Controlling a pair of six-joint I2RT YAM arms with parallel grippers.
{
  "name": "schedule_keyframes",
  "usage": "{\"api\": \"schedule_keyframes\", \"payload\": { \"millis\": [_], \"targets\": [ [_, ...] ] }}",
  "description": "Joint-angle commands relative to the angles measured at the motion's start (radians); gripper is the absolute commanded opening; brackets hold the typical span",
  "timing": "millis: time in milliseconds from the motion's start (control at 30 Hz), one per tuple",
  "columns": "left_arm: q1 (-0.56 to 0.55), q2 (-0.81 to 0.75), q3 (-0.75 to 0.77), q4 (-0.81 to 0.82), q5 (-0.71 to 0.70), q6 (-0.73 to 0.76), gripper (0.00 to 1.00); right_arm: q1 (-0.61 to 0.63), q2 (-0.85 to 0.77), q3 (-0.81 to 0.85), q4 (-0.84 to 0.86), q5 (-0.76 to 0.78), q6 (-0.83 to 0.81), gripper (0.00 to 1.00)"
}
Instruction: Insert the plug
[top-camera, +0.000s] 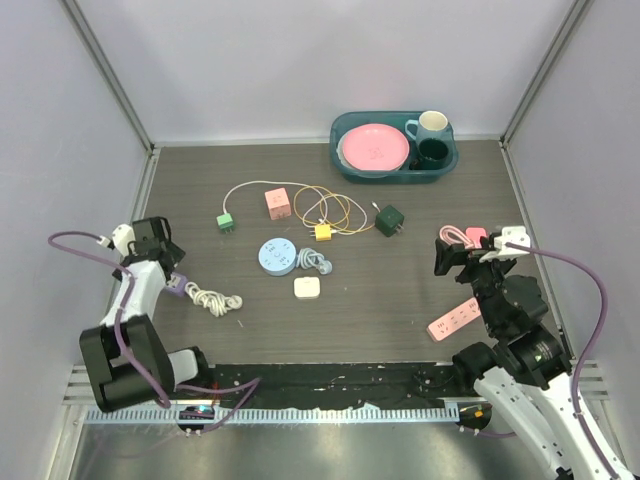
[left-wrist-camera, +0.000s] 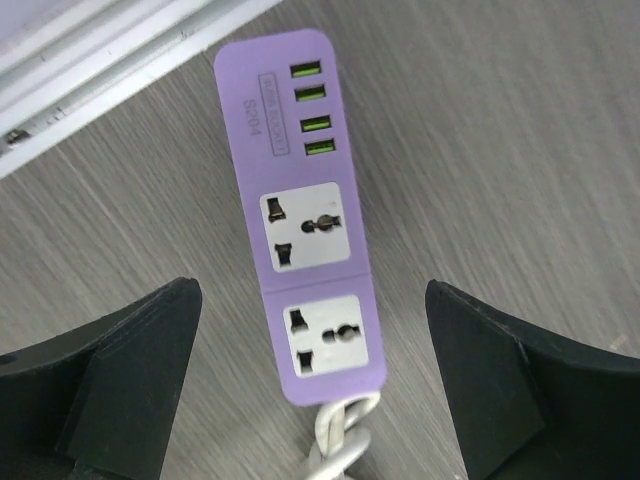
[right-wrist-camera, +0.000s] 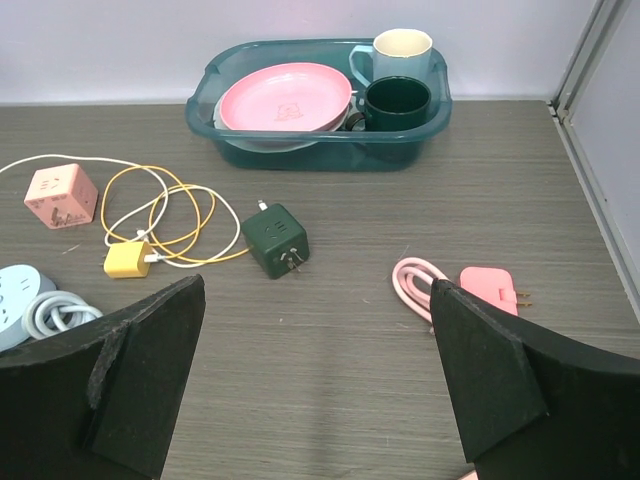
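Evidently left tool (left-wrist-camera: 311, 300) gapes wide over the purple power strip (left-wrist-camera: 300, 230) — right tool (right-wrist-camera: 315, 290) equally wide, both empty.

You've got 1 teal basin (right-wrist-camera: 205, 100) well ahead of the right claw (right-wrist-camera: 315, 300), roughly on its centreline. Inside: 1 pink plate (right-wrist-camera: 285, 95) on the claw's left side, 2 mugs on its right, with the pale mug (right-wrist-camera: 402, 50) just behind the dark green mug (right-wrist-camera: 397, 103).
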Motion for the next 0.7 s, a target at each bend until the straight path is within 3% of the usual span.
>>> {"api": "schedule_keyframes", "payload": {
  "millis": [0,133,233,267,333,433,533,667],
  "targets": [
    [0.055,0.125,0.031,0.068,0.119,-0.038,1.00,0.006,-0.036,-0.014,0.070,0.034,-0.030,1.00],
    [0.055,0.221,0.071,0.043,0.140,-0.028,1.00,0.006,-0.039,-0.020,0.076,0.027,-0.027,1.00],
    [0.055,0.278,0.082,0.039,0.192,0.000,0.90,0.006,-0.045,-0.029,0.083,0.017,-0.021,1.00],
    [0.055,0.289,0.083,0.042,0.211,0.014,0.81,0.006,-0.047,-0.033,0.083,0.015,-0.023,1.00],
    [0.055,0.301,0.083,0.052,0.286,0.063,0.73,0.005,-0.050,-0.039,0.094,0.018,-0.023,1.00],
    [0.041,0.294,0.088,0.058,0.379,0.121,0.49,0.006,-0.053,-0.046,0.106,0.018,-0.021,1.00],
    [-0.016,0.277,0.103,0.039,0.415,0.164,0.43,0.008,-0.051,-0.051,0.113,0.014,-0.015,1.00],
    [-0.188,0.278,0.140,0.005,0.404,0.216,0.43,0.008,-0.065,-0.057,0.113,0.014,-0.014,1.00]
  ]
}}
